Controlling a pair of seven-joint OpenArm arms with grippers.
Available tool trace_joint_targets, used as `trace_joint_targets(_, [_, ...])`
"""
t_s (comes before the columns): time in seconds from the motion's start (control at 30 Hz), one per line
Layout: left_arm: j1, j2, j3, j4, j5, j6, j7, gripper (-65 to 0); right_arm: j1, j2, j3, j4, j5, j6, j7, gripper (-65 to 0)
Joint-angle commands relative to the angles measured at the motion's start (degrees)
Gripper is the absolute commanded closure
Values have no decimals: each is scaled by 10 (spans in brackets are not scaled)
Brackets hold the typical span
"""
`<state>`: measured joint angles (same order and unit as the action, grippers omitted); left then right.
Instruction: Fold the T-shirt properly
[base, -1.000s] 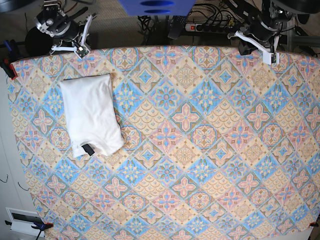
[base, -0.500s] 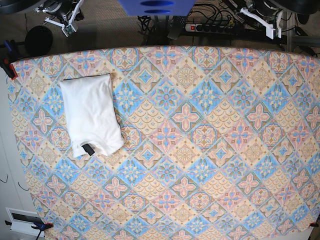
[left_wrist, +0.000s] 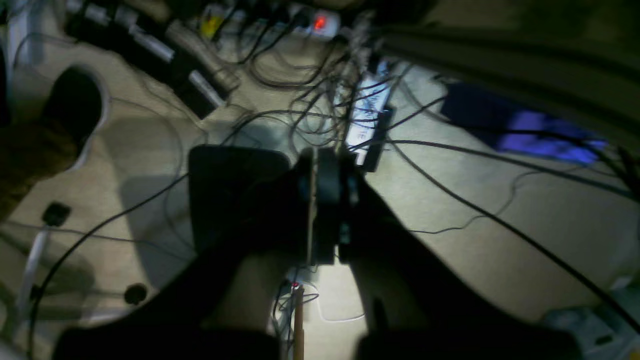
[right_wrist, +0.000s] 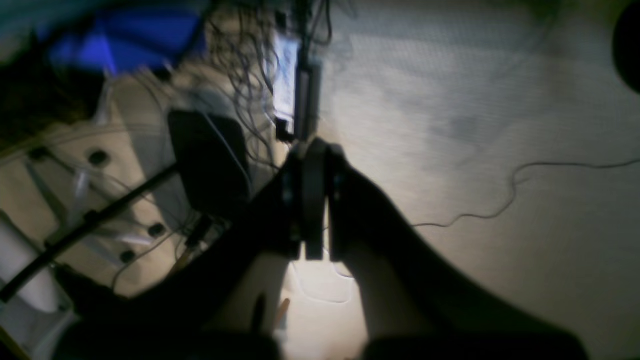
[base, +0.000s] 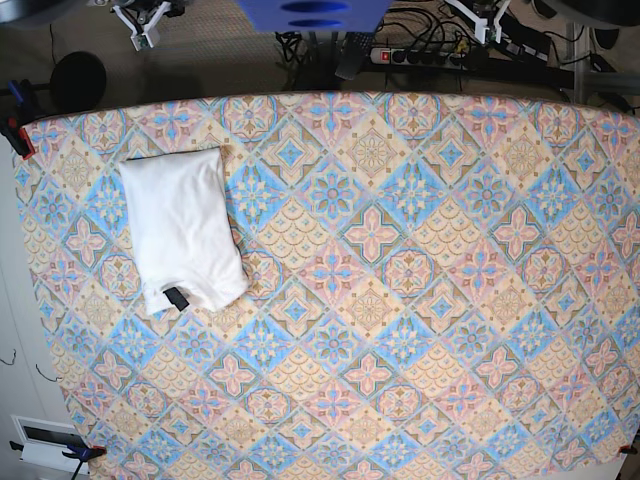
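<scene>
T-shirt (base: 183, 229): folded, on your counter (base: 420, 300), well apart from both hands. Left hand (left_wrist: 325, 200), right hand (right_wrist: 310, 195): pressed together, empty, above floor.

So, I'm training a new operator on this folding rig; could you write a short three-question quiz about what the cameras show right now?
1. True or false: the white cotton T-shirt lies folded into a compact rectangle on the patterned tablecloth.
2. Where is the shirt's small dark neck label? A) at the edge nearest the arms B) at the edge farthest from the arms C) hidden
3. Fill in: the left gripper and the right gripper are both ____, holding nothing.

Key: 1 true; 2 B; 3 shut.
</scene>
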<state>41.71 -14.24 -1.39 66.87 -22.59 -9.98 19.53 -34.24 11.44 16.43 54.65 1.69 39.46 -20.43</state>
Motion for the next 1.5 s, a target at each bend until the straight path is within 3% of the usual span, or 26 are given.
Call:
trace_joint_targets(0.0, [-3,-2,11,-17,-2,-2,-13,0,-1,5,-4,-32,0,5,5,0])
trace_joint_targets(0.1, [-36,-2,46,-84,-2,-2,-52,0,47,6,-49,-122,0,5,47,0])
trace_joint_targets(0.37, [-128,19,80,-223,-4,-2,-58,0,137,6,-86,-318,0,5,148,0])
trace_joint_targets(0.57, [-202,44,86,-329,-2,-3,-59,0,171,4,-86,-374,0,5,155,0])
trace_joint_targets(0.7, [-219,49,139,-365,-2,-2,-117,0,178,2,-86,-374,0,5,155,0])
trace_joint_targets(0.8, [-223,51,165,-386,-4,-2,-138,0,178,-28,-86,-374,0,-39,156,0])
trace_joint_targets(0.93, [-235,62,169,-391,-4,-2,-139,0,178,-53,-86,-374,0,-43,156,0])
trace_joint_targets(1.1, [-236,65,169,-389,-3,-2,-139,0,178,-54,-84,-374,0,-46,157,0])
trace_joint_targets(1.2, [-243,66,169,-389,-3,-2,-139,0,178,-60,-85,-374,0,-96,157,0])
trace_joint_targets(1.27, [-247,66,169,-390,-8,-2,-139,0,178,-81,-85,-373,0,-133,157,0])
trace_joint_targets(1.47, [-249,73,166,-389,-8,-2,-139,0,179,-122,-81,-372,1,-188,157,0])
